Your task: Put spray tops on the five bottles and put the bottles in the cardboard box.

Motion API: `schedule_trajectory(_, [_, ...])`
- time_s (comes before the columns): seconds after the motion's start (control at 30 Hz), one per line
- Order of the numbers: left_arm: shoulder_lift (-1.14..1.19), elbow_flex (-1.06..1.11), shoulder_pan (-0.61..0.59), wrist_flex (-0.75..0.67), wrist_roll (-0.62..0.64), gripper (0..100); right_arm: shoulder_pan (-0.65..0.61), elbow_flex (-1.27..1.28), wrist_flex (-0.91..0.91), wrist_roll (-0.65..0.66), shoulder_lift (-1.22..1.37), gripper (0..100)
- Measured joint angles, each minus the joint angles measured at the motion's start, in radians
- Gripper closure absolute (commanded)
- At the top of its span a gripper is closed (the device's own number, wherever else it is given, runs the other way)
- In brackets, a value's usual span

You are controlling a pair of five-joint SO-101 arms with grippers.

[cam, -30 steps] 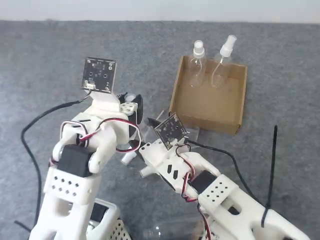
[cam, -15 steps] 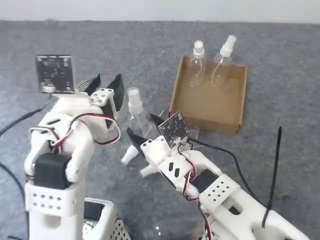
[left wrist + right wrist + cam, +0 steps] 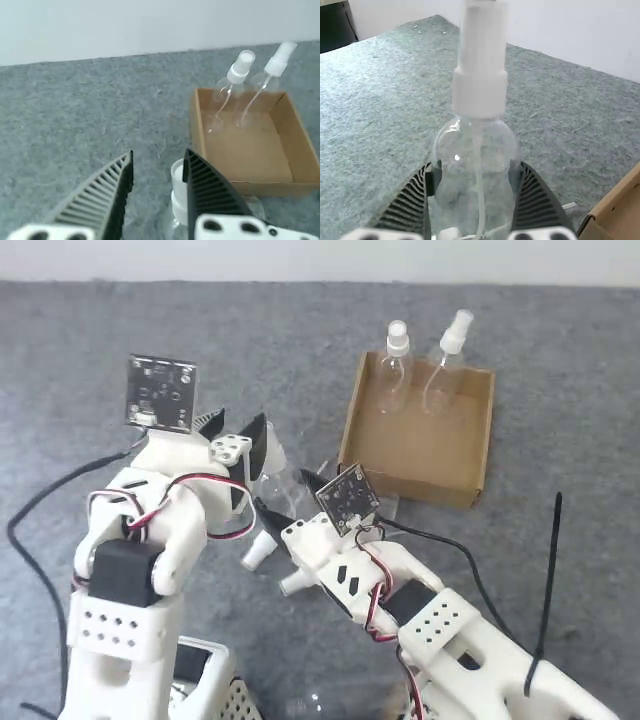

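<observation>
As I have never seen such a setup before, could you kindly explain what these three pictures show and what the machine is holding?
These are two small white robot arms, the left arm and the right arm, side by side on a grey table. One picture looks down from a fixed camera above. The other two come from cameras mounted on each arm's wrist. The right gripper is shut on a clear bottle with a white spray top. The left gripper is open, close by that top. Farther off stands a cardboard box holding a second bottle and a third bottle, both with tops.
</observation>
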Motion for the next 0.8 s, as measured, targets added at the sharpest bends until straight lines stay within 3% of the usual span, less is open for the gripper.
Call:
schedule_trajectory(0.23, [-0.018,-0.006,-0.003,0.015,-0.011,84,0.005,0.000,0.000,0.000,0.000,99.2])
schedule_trajectory(0.37, [-0.038,-0.078,-0.081,0.060,-0.015,84,0.071,-0.002,0.011,0.000,0.000,99.2])
schedule_trajectory(0.5, [-0.158,-0.083,-0.173,0.066,-0.015,84,0.166,-0.066,0.138,0.000,-0.063,99.2])
schedule_trajectory(0.63, [-0.298,0.035,-0.164,0.066,-0.058,83,0.210,-0.232,0.321,0.000,-0.101,99.2])
schedule_trajectory(0.8, [-0.359,0.295,-0.078,0.023,-0.101,71,0.221,-0.468,0.499,0.000,-0.068,99.2])
